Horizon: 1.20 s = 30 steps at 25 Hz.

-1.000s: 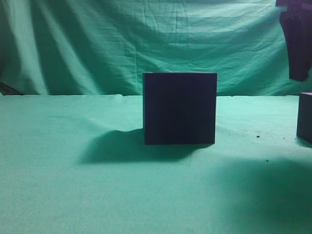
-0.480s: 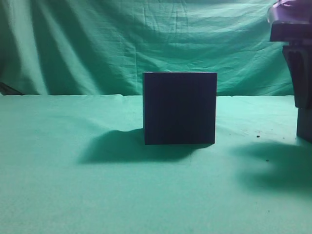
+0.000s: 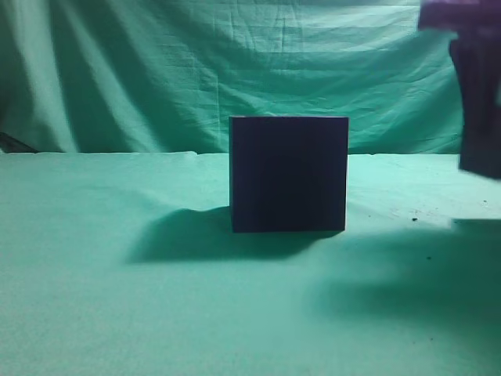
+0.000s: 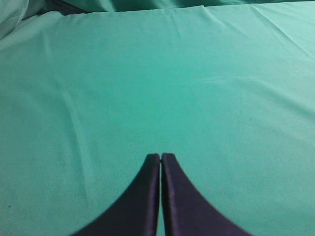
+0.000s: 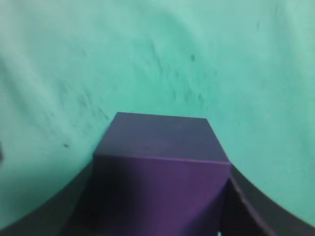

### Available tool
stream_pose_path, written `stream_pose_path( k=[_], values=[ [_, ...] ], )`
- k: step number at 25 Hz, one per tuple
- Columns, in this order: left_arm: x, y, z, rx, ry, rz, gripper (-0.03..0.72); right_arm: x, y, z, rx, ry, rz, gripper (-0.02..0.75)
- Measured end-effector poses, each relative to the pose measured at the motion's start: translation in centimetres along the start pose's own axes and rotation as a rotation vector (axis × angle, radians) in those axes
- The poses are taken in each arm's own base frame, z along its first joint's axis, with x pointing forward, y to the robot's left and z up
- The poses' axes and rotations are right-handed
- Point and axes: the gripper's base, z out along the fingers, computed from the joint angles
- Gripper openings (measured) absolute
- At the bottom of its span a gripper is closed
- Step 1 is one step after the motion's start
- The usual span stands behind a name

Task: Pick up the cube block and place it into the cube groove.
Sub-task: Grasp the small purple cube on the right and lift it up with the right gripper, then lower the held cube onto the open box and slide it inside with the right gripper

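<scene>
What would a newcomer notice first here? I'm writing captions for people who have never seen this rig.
First, the big dark cube groove, standing alone mid-table on the green cloth and casting a shadow to its left. Next, the right gripper at the right edge, raised off the table; its wrist view shows the purple cube block between its fingers.

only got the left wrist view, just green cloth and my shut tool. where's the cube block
Observer: The cube block sits between the right tool's fingers, per the right wrist view.
Operator: lifted yet
Observer: Exterior view shows it clear of the green cloth, shadow beneath.
Operator: and the cube groove
Observer: The cube groove stands mid-table, left of the right tool; its opening isn't visible.
</scene>
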Motion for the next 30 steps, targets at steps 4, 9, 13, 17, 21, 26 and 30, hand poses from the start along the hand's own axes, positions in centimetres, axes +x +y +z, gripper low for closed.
stream_pose_path(
  k=[4,9,13,17,21,26,30],
  values=[
    [0.0,0.0,0.0,0.000,0.000,0.000,0.000,-1.7,1.1,-4.4,-0.018,-0.065,-0.026,0.419],
    [0.0,0.0,0.0,0.000,0.000,0.000,0.000,-2.0,5.4,-7.9,-0.054,-0.150,-0.139,0.419],
    [0.0,0.0,0.0,0.000,0.000,0.000,0.000,-0.9,9.2,-8.2,-0.083,-0.147,-0.184,0.419],
    [0.0,0.0,0.0,0.000,0.000,0.000,0.000,0.1,12.0,-7.1,-0.085,-0.103,-0.231,0.419],
    [0.0,0.0,0.0,0.000,0.000,0.000,0.000,0.2,13.7,-6.4,-0.086,-0.085,-0.246,0.419],
    [0.0,0.0,0.0,0.000,0.000,0.000,0.000,-0.8,14.7,-5.2,-0.079,-0.070,-0.249,0.419],
    [0.0,0.0,0.0,0.000,0.000,0.000,0.000,-1.5,15.5,-4.5,-0.083,-0.061,-0.252,0.419]
  ],
)
